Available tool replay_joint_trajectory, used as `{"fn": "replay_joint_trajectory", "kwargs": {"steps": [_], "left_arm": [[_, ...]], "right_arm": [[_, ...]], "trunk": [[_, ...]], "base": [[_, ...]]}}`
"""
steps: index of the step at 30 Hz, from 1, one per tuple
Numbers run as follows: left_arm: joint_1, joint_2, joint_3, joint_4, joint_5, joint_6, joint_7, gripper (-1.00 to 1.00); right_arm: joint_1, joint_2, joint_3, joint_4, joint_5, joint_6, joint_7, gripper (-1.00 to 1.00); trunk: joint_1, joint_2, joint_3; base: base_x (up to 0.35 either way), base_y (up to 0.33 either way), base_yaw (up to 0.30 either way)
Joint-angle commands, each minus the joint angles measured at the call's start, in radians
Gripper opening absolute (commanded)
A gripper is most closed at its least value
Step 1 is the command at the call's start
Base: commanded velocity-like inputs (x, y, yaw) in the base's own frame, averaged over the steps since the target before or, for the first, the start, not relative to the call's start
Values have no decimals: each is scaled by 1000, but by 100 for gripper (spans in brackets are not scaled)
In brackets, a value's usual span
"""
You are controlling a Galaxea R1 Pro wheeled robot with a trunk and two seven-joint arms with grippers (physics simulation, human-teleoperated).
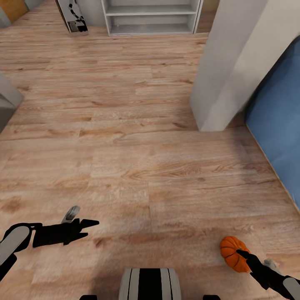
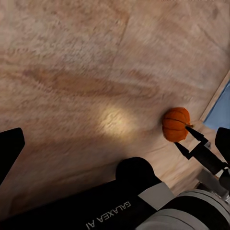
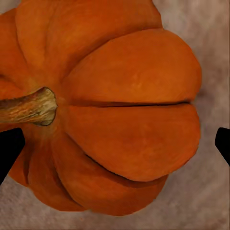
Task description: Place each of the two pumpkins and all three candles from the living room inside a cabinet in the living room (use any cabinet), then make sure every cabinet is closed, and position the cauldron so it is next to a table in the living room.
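A small bright-orange pumpkin (image 1: 231, 251) sits between the fingers of my right gripper (image 1: 242, 255) at the lower right of the head view, over the wooden floor. Close up, the pumpkin (image 3: 120, 110) with its brown stem spans the gap between the two black fingertips (image 3: 9, 151), but the right gripper (image 3: 115, 143) is still open around it. The left wrist view also catches that pumpkin (image 2: 175, 123) and the right gripper (image 2: 186, 137). My left gripper (image 1: 91, 228) hangs open and empty at the lower left, its fingertips (image 2: 10, 148) wide apart over bare floor.
A white wall corner (image 1: 225, 71) juts in at the upper right, with a blue surface (image 1: 279, 137) beyond it along the right edge. A white open shelf unit (image 1: 152, 16) stands at the far end. A grey block (image 1: 6, 100) sits at the left edge.
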Motion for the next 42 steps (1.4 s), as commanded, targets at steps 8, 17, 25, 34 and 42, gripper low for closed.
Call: {"fn": "replay_joint_trajectory", "kwargs": {"steps": [8,17,25,34,42], "left_arm": [[-1,1,-9,0,3,1,2,100],[-1,1,-9,-2,3,1,2,100],[-1,1,-9,-2,3,1,2,100],[-1,1,-10,-2,3,1,2,100],[-1,1,-11,-2,3,1,2,100]], "right_arm": [[0,0,-6,0,-1,8,2,100],[0,0,-6,0,-2,8,2,100],[0,0,-6,0,-1,8,2,100],[0,0,-6,0,-1,8,2,100],[0,0,-6,0,-2,8,2,100]], "trunk": [[0,0,-1],[1,-1,-8],[3,-2,-28],[4,-2,-32],[4,-2,-32]], "base": [[57,0,0],[1,0,0],[0,0,0],[1,1,0],[44,52,0]]}}
